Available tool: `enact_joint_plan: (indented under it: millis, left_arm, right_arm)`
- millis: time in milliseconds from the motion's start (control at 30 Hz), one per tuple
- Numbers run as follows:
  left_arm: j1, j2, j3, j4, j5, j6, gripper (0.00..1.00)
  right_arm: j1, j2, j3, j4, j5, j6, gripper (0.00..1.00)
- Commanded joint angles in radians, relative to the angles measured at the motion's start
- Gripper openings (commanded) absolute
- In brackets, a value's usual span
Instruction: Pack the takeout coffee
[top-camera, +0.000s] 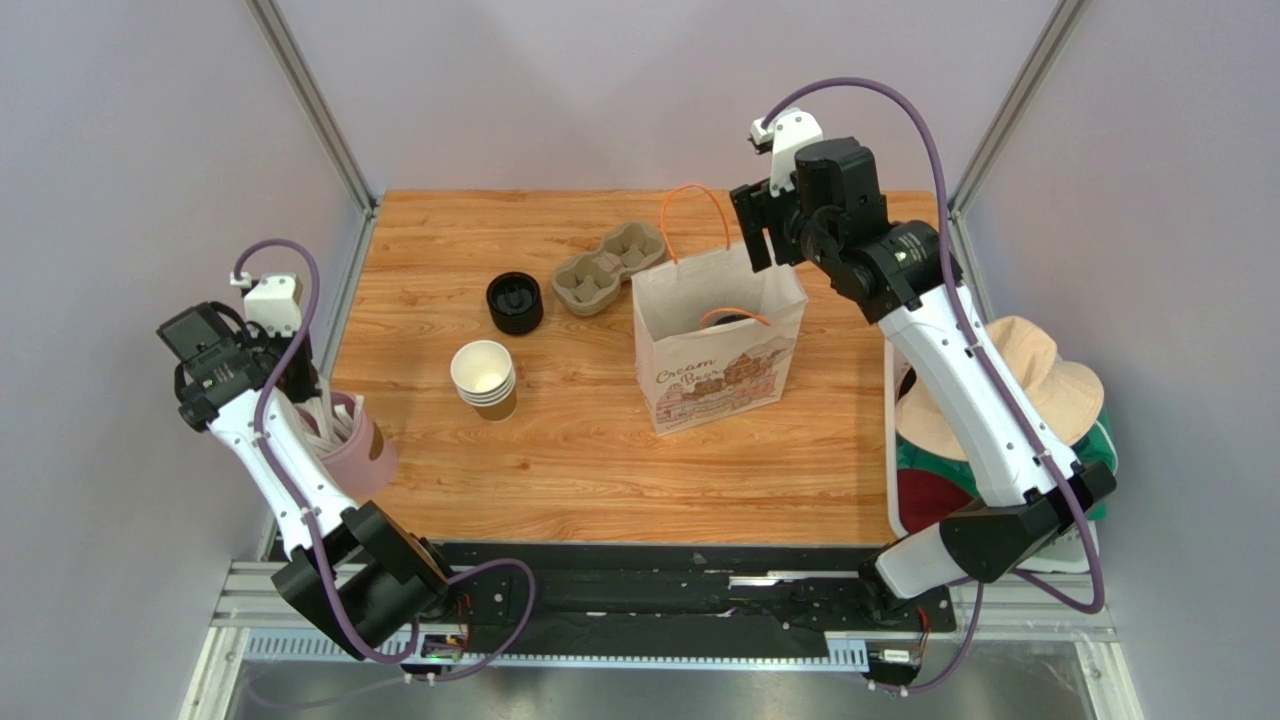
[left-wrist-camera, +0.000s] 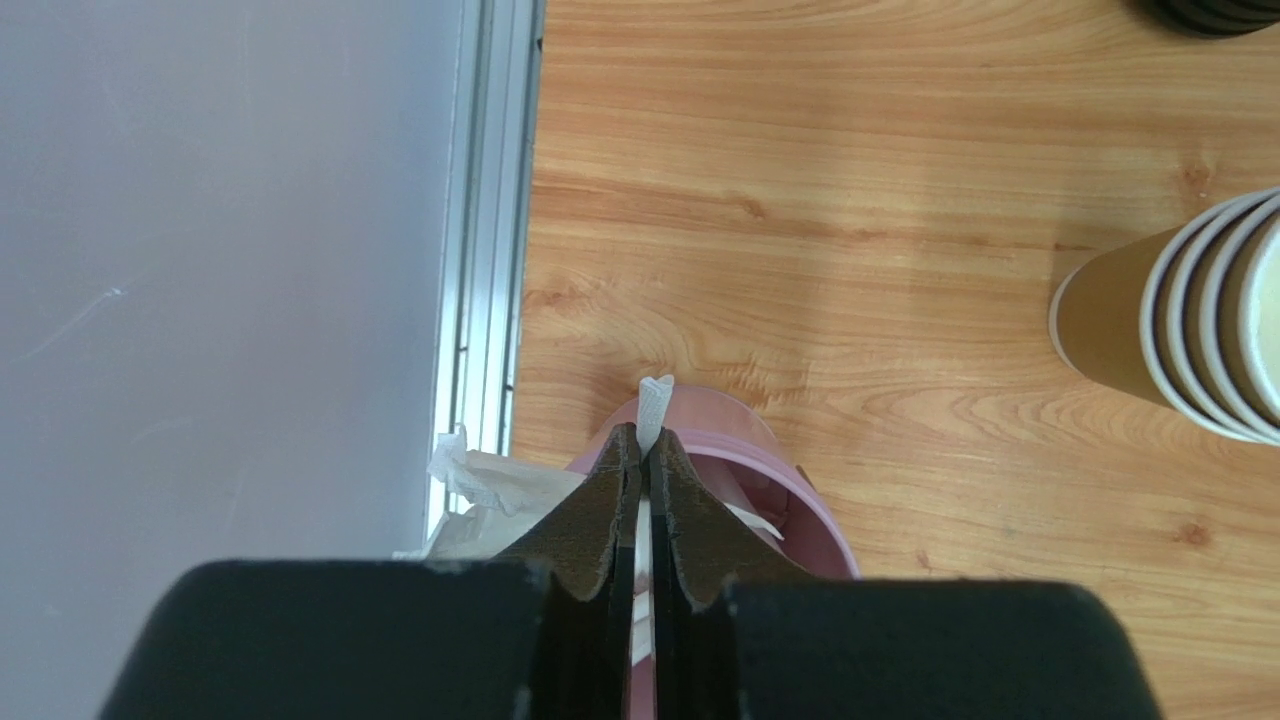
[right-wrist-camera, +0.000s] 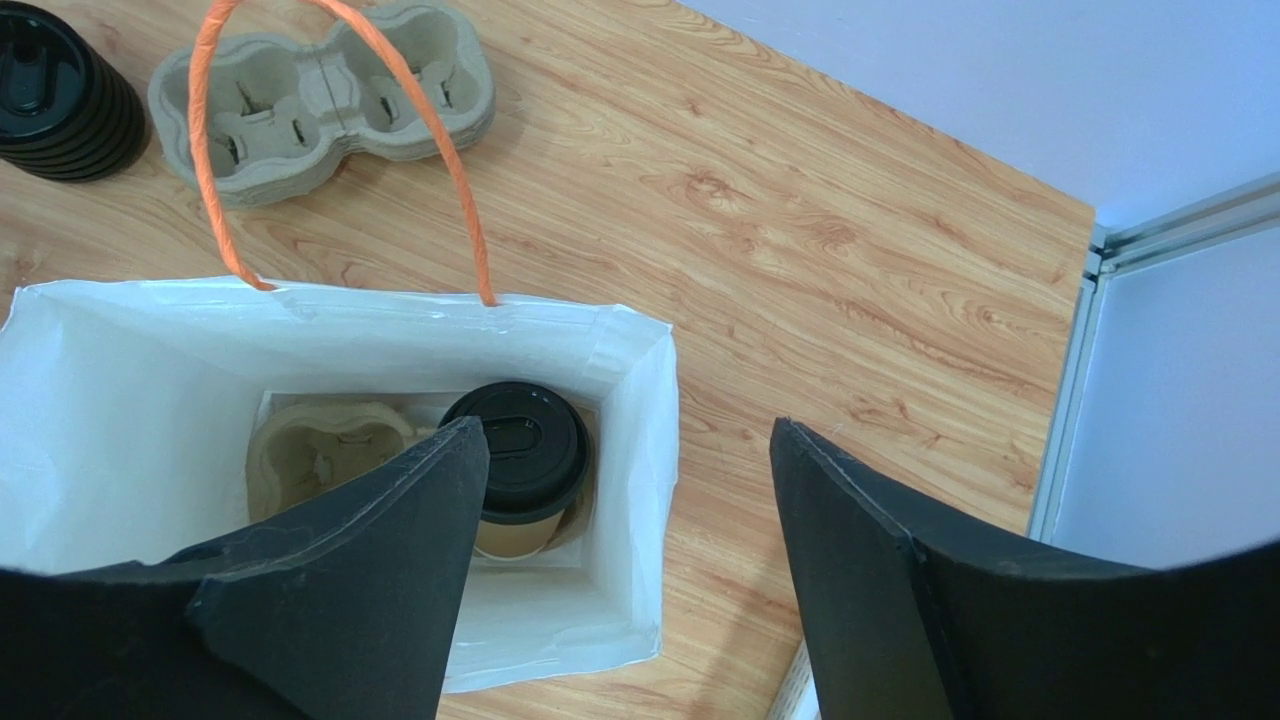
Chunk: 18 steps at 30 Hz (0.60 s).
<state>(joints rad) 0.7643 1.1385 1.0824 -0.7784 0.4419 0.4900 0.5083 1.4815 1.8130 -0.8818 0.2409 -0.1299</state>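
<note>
Coffee is already in the bag. Right gripper hangs open; left gripper pinches a white stick, maybe next to pack.

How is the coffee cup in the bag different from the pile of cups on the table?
The coffee cup wears a black lid; the stacked cups are open, white inside. The coffee cup is one cup inside the paper bag; the stacked cups nest together on the table. Both are brown paper.
</note>
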Motion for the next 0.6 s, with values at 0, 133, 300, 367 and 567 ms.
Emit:
enact_joint_plan:
  millis: [0, 133, 300, 367, 567]
  left_arm:
    - [0.013, -0.048, 0.112, -0.018, 0.084, -0.014, 0.02]
    - [0.012, -0.068, 0.184, -0.056, 0.139, -0.033, 0.02]
    - [0.012, -0.097, 0.281, -0.114, 0.224, -0.054, 0.03]
    - [0.013, -0.117, 0.309, -0.128, 0.250, -0.059, 0.04]
    - [0.013, -0.134, 0.517, -0.163, 0.365, -0.123, 0.06]
  right_arm:
    - [-0.002, -0.056, 0.025, 0.041, 0.061, -0.013, 0.77]
    - [-0.005, -0.084, 0.032, 0.061, 0.109, -0.008, 0.83]
    - [-0.031, -0.135, 0.002, 0.122, 0.236, 0.007, 0.99]
    - [-0.077, -0.141, -0.001, 0.133, 0.259, 0.024, 0.99]
    - [-0.345, -0.113, 0.003, 0.089, 0.094, 0.191, 0.99]
